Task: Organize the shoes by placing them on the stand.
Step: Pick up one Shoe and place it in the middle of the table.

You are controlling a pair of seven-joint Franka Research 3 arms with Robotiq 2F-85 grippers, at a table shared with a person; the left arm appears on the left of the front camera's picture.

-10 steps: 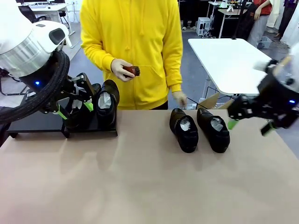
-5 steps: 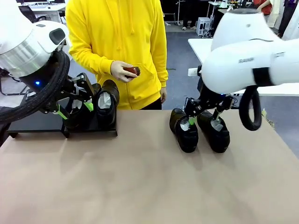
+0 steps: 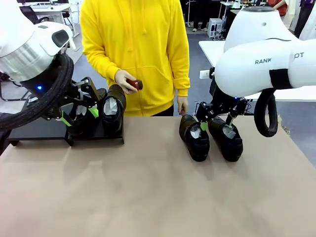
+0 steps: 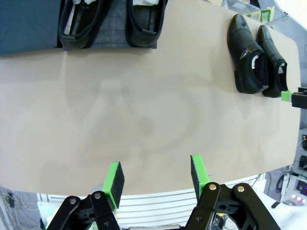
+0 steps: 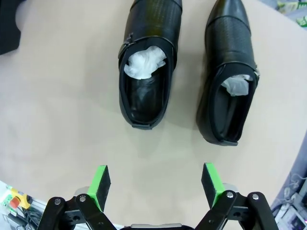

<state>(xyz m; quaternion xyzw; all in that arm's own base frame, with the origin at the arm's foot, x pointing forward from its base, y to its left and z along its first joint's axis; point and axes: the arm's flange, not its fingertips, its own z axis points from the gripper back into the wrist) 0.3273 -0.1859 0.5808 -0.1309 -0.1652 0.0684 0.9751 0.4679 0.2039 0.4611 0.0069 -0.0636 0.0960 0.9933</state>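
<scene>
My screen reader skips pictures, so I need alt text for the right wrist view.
The open right pincer hangs over a tan table, where one black dress shoe and another shoe lie side by side, apart, each stuffed with white paper.

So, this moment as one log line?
left tool open | right tool open above two table shoes | two other shoes on stand

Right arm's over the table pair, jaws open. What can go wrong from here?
1. The two shoes on the table lie close together; the open right gripper closing on one may nudge the other.
2. The person's hand hangs just behind them: possible contact.
3. The left gripper sits by the stand, crowding placement.
</scene>
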